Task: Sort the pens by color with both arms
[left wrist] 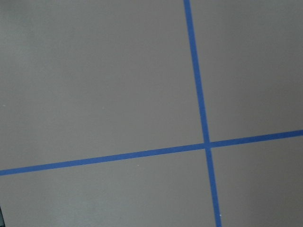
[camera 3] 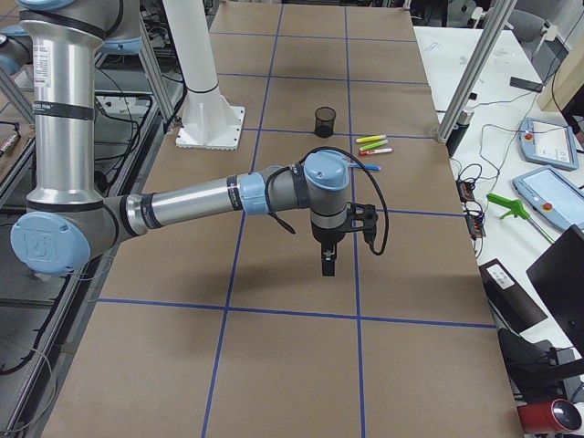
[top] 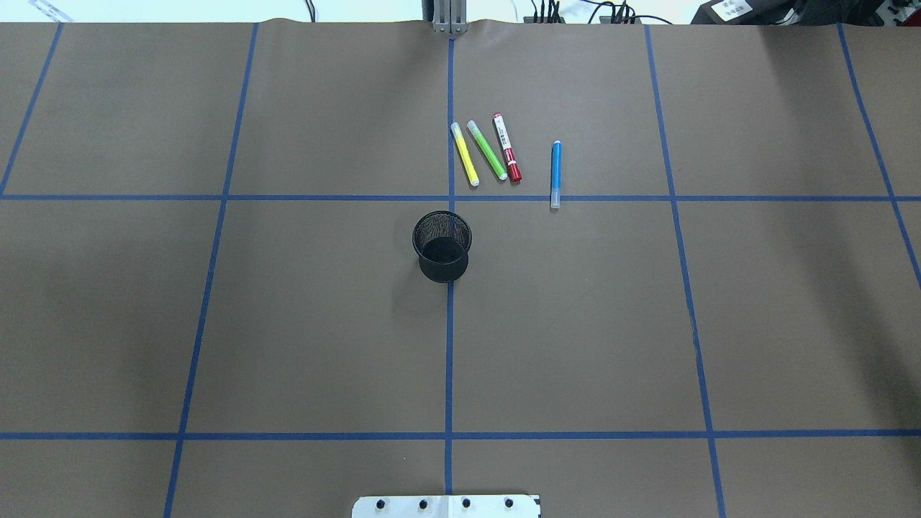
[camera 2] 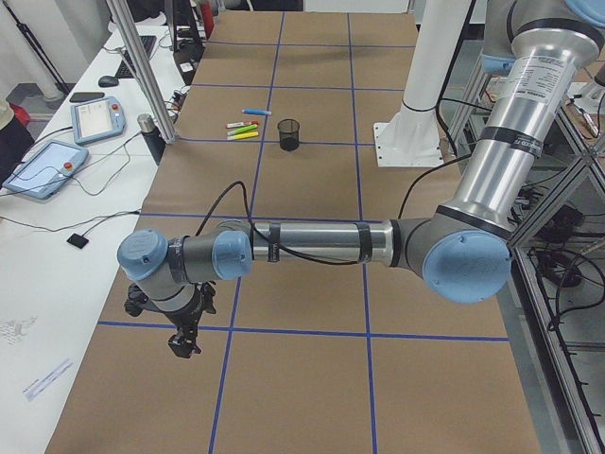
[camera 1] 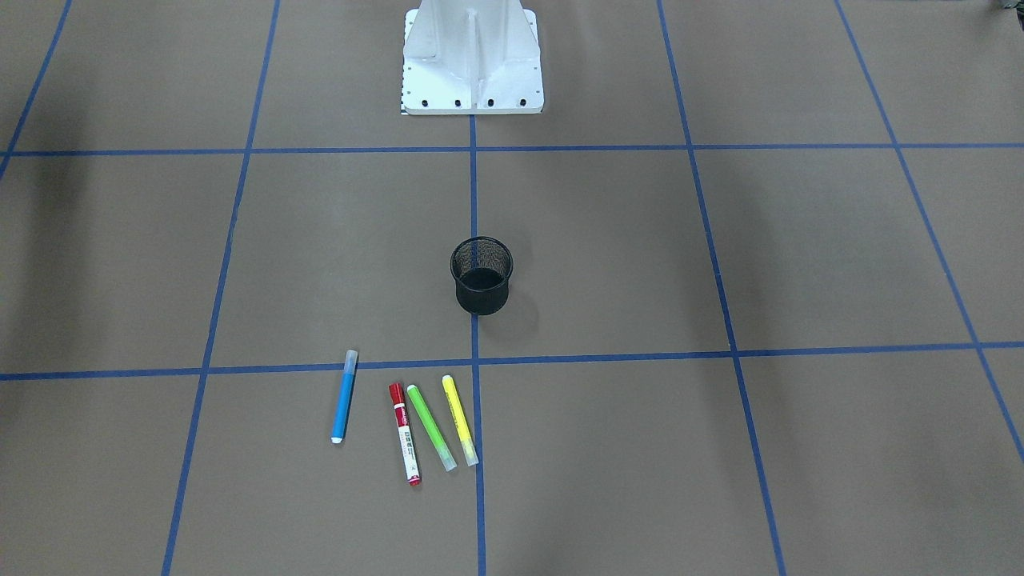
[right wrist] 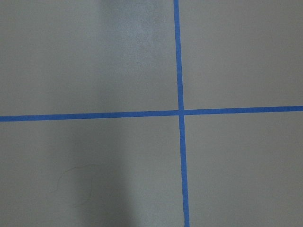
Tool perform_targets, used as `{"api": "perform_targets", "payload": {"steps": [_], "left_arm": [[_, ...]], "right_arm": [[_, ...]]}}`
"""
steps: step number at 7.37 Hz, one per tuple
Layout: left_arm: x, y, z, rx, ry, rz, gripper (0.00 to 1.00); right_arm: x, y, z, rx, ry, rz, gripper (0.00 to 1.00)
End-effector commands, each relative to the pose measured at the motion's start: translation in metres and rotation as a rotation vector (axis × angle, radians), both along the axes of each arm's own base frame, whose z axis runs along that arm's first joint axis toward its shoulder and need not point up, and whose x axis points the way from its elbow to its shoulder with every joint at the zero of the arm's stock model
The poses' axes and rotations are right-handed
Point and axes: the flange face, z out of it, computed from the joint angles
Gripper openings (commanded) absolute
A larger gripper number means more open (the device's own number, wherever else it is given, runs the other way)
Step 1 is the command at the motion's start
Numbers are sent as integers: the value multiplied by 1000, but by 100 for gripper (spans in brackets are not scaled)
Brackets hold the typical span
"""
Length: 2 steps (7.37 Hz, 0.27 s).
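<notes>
Several pens lie side by side on the brown table beyond the black mesh cup: a yellow pen, a lime green pen, a white-bodied pen with a red cap and, a little apart, a blue pen. In the front-facing view they show as blue pen, red-capped pen, green pen and yellow pen. My left gripper hangs far from them at the table's left end. My right gripper hangs over the right end. The left one is open; I cannot tell whether the right one is open or shut.
The white mounting base stands at the robot's side of the table. Blue tape lines divide the brown surface into squares. Tablets and cables lie on a white bench beside the table. Both wrist views show only bare table with tape crossings.
</notes>
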Motion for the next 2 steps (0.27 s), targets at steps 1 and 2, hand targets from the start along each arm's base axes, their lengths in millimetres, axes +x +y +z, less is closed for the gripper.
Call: {"api": "perform_targets", "payload": {"steps": [1,2], "left_arm": [[-2,3,4,6,1,8,100],[-3,3,4,6,1,6,100]], "right_arm": [[0,0,-1,3,-3,-1,100],[0,1,1,-2,-4,-1,100]]}}
